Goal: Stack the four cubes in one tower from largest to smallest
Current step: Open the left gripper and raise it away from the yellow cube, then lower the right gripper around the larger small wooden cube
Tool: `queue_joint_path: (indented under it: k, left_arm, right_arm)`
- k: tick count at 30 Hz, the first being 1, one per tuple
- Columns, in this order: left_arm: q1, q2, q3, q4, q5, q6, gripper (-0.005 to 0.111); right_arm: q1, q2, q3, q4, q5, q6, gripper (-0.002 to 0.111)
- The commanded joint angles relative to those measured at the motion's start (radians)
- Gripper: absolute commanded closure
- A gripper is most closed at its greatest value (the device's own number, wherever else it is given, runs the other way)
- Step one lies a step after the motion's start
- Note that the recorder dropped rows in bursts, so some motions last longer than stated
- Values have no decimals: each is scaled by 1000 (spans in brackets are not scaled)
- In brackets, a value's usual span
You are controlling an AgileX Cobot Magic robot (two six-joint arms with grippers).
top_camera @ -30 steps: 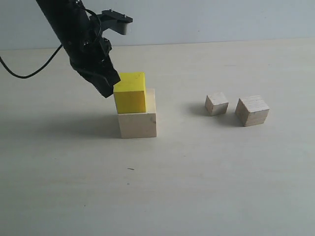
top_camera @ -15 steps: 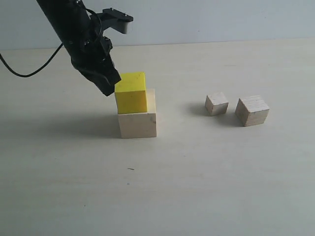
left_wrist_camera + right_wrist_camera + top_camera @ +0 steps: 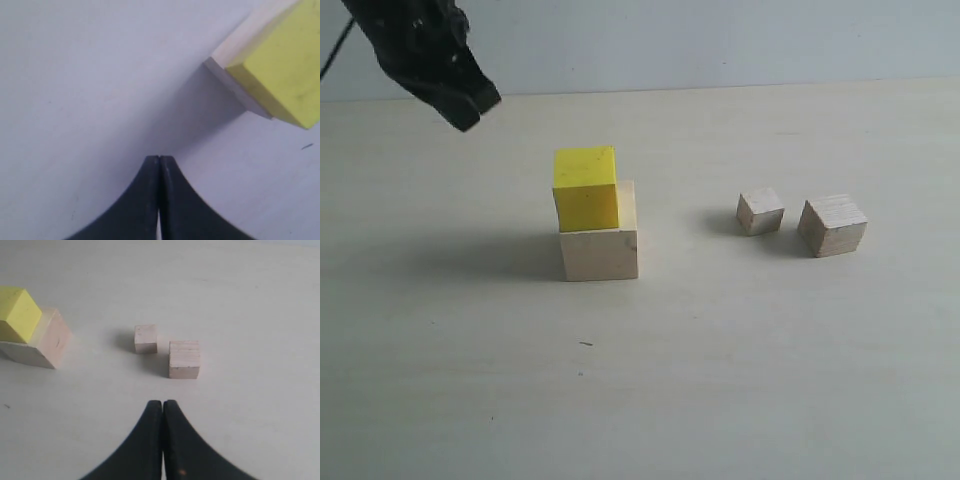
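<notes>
The bright yellow cube [image 3: 586,188] sits on the large pale wood cube [image 3: 600,245] near the table's middle, set toward its left side. To the right, apart from each other, rest the small wood cube [image 3: 760,211] and the medium wood cube [image 3: 832,225] with visible grain. My left gripper [image 3: 470,112] hangs shut and empty at the upper left, well clear of the stack; its wrist view shows the yellow cube [image 3: 282,75] beyond the tips [image 3: 159,159]. My right gripper [image 3: 163,403] is shut and empty, short of the medium cube [image 3: 184,359] and small cube [image 3: 146,338]; it is outside the exterior view.
The pale tabletop [image 3: 720,370] stretches wide around the cubes, and a light wall [image 3: 740,40] runs along its far edge. A small dark speck [image 3: 585,344] lies on the table in front of the stack.
My left gripper has pulled up and away to the left from the yellow cube's side. The yellow cube stays on the large cube; the two loose cubes have not moved.
</notes>
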Motion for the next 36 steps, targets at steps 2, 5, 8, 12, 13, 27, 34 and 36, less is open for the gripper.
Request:
queue_joint_path:
  k: [2,5,8,12,13,27,34,36]
  left_arm:
    - [12,-150,20,-149,-64,-29,107]
    - [12,-218,58,-168,-92,-29,107]
    - [12,-288,114,-162,-109,-50,107]
    - [12,-400,218,-111,-156,-97,107]
    - [12,-424,249,-96,-175,-109,107]
    - [12,-811,534,-30,-233,-213,107]
    - [12,-890,557,-30,-205,-213,107]
    - [12,-889,557,-27,-195,-213,107]
  right_arm:
    - [0,144,3,-127,-158,28,108]
    - [0,259,3,-148,-209,52,108]
    - [0,388,3,-150,-258,52,108]
    - [0,529,-16,-196,-307,52,98]
    - [0,559,-24,-200,-307,52,94]
    - [0,828,-94,-283,-399,261,51]
    - [-42,944,-197,-323,-353,287,49]
    - [-60,958,-199,-315,-346,287,48]
